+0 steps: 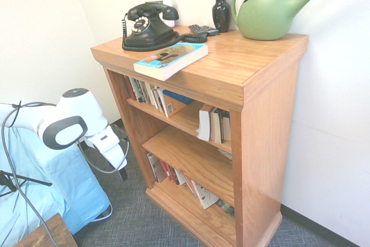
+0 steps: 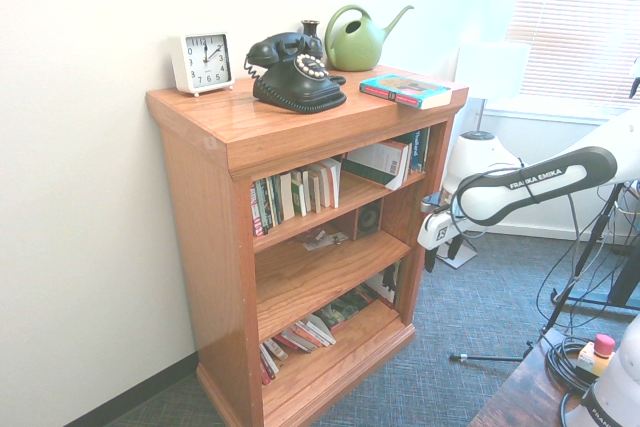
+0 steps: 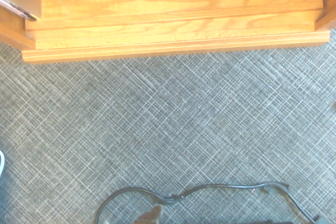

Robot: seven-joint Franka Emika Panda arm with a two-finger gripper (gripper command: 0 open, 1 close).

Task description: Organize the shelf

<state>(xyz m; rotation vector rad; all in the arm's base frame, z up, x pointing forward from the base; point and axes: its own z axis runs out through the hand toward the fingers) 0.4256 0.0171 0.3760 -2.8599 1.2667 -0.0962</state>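
Note:
The shelf [image 1: 231, 67] is an orange-brown wooden bookcase against the wall, also seen in the second exterior view [image 2: 250, 127]. A teal-covered book [image 1: 170, 59] lies flat on its top at the front edge. Rows of books [image 2: 295, 195] stand on the top tier, and more lean or lie on the bottom tier [image 2: 300, 337]. My gripper [image 1: 122, 170] hangs pointing down in front of the shelf, about level with the middle tier, open and holding nothing. The wrist view looks down on the shelf's base [image 3: 173, 30] and grey carpet.
On the top stand a black rotary phone [image 1: 149, 26], a dark vase [image 1: 221, 10], a green watering can [image 1: 266, 13], a small dark device [image 1: 203, 29] and a white clock [image 2: 203, 60]. A blue-covered piece of furniture [image 1: 58, 189] stands beside the arm.

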